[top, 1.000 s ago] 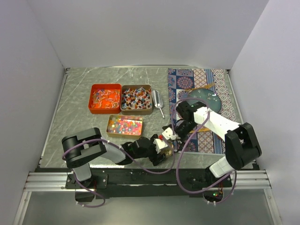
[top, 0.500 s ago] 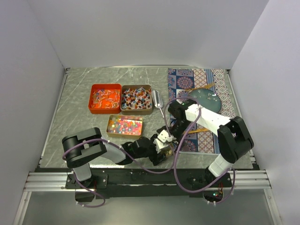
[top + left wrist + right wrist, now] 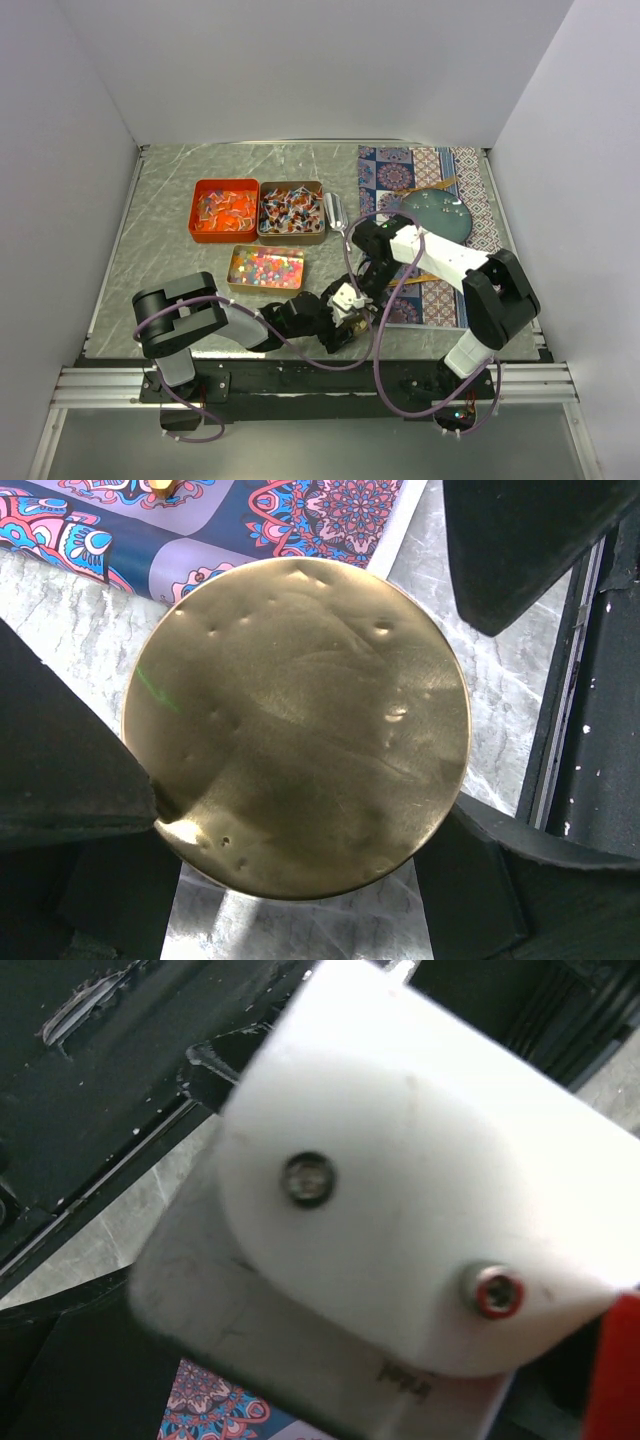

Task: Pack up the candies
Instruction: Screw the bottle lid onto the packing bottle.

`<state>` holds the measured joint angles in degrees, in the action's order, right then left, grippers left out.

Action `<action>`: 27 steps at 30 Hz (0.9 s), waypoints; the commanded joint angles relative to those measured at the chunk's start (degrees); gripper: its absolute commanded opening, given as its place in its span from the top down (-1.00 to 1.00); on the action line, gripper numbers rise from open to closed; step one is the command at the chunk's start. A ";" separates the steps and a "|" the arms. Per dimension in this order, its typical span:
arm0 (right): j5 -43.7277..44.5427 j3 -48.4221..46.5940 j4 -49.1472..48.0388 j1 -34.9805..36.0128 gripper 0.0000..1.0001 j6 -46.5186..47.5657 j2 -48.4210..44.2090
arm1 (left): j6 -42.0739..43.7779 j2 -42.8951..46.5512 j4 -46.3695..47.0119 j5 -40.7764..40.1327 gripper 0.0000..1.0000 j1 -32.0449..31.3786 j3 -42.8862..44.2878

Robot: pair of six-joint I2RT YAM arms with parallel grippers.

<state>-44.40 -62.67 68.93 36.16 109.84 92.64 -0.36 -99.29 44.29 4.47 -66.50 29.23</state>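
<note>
The candies fill three tins at the back left: red and orange wrapped ones in an orange tin (image 3: 224,210), mixed wrapped ones in a brown tin (image 3: 291,211), bead-like ones in a gold tin (image 3: 266,267). My left gripper (image 3: 345,318) lies low by the near edge. In its wrist view a round gold tin (image 3: 300,720) sits between its fingers (image 3: 70,780), touching both sides. My right gripper (image 3: 352,293) hangs just above the left one. The right wrist view is filled by the left gripper's blurred white body (image 3: 400,1190), and the right fingers do not show clearly.
A silver scoop (image 3: 337,214) lies right of the brown tin. A teal plate (image 3: 432,212) rests on a patterned mat (image 3: 450,170) at the right. Purple cables loop near both arm bases. The table's black front rail (image 3: 590,680) is close in front of the left gripper.
The right arm has shifted slightly left over the left gripper. The left arm and its gold tin have stayed put.
</note>
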 commanded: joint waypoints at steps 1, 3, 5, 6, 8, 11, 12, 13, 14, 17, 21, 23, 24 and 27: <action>1.42 -0.25 -2.39 2.51 -0.93 -3.23 0.61 | -1.84 -3.72 -14.50 -0.87 0.98 0.84 -2.25; 1.42 -0.34 -3.96 2.68 -0.98 -6.47 0.44 | -1.84 -3.63 -14.41 -0.87 0.98 0.85 -2.34; 1.51 -1.39 -4.06 2.77 -1.00 -8.40 1.05 | -1.92 -3.72 -14.59 -0.95 0.98 0.85 -2.25; 2.12 -2.01 -3.54 2.77 -1.00 -8.94 1.49 | -1.92 -3.81 -14.59 -1.13 0.98 0.85 -2.25; 2.83 -4.19 -2.31 2.86 -1.00 -10.69 3.42 | -2.01 -3.90 -14.76 -1.83 0.99 0.76 -2.16; 5.11 -4.91 -0.55 2.69 -1.00 -11.67 5.18 | -2.19 -4.07 -14.67 -2.10 0.98 0.76 -2.08; 5.46 -4.30 -0.81 2.51 -1.00 -11.58 5.09 | -2.19 -4.07 -14.76 -2.10 0.98 0.84 -1.99; 5.55 -2.99 -0.98 2.42 -1.00 -11.49 4.22 | -2.19 -4.07 -14.76 -2.18 0.99 0.85 -2.07; 5.12 -2.11 -1.77 2.42 -1.00 -12.10 3.34 | -2.19 -4.07 -14.85 -2.27 0.98 0.76 -2.08; 5.11 1.14 -6.60 2.68 -0.98 -15.35 0.27 | -2.19 -4.25 -14.85 -2.27 0.98 0.84 -1.99; 7.74 2.91 -12.66 3.30 -0.83 -23.07 -0.45 | -2.28 -4.25 -14.94 -2.71 0.98 0.84 -1.90; 10.20 3.87 -13.73 3.21 -0.78 -27.46 0.08 | -2.36 -4.08 -14.85 -3.50 0.98 0.76 -1.90; 11.00 4.57 -14.95 3.30 -0.74 -28.88 0.08 | -2.45 -4.16 -14.94 -3.85 0.98 0.84 -1.81; 12.32 7.30 -16.98 3.30 -0.71 -33.02 -1.40 | -2.89 -4.60 -15.03 -4.29 0.98 0.84 -1.81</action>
<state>-42.61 -60.55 59.02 37.63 88.51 89.58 -1.17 -99.68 45.43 2.96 -65.71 28.93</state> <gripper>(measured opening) 0.866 0.827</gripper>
